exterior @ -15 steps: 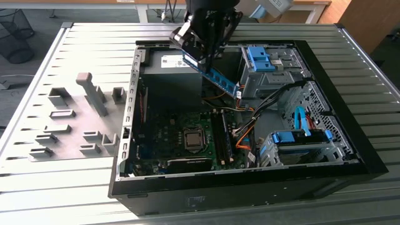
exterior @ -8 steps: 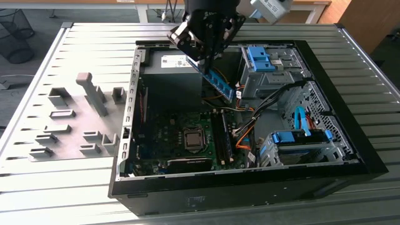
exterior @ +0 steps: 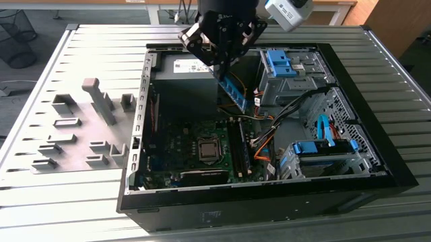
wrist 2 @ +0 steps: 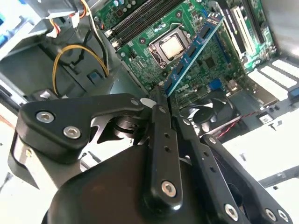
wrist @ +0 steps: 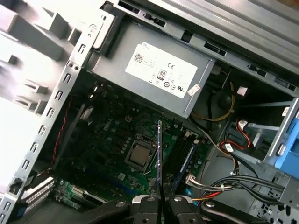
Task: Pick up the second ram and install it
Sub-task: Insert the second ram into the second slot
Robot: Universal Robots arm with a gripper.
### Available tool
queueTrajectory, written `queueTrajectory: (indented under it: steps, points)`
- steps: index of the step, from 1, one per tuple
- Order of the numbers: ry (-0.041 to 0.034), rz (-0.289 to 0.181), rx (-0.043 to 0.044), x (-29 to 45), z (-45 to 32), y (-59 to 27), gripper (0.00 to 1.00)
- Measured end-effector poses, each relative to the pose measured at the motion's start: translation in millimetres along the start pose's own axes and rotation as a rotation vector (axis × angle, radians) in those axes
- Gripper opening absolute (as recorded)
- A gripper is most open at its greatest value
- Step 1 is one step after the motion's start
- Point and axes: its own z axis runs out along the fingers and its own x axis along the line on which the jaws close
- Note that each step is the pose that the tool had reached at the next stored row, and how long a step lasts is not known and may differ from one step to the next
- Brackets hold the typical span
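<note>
Misalignment looks likeliest: the claw [exterior: 219, 64], pinched tight on the second ram [exterior: 235, 94], carries it tilted above the black slots [exterior: 237, 146], so it may jam.

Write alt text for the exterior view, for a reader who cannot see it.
A black end effector grips a bluish-green RAM stick by its upper end, holding it tilted above the motherboard of an open computer case. The case lies on a slatted metal table, with grey plastic holder blocks to the exterior view's left.
</note>
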Motion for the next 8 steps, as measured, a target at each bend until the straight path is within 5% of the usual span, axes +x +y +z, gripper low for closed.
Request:
queueTrajectory:
  steps: [8]
  points:
    - [0.0002,0.133,0.0019,0.0,2.4,0.0,0.14]
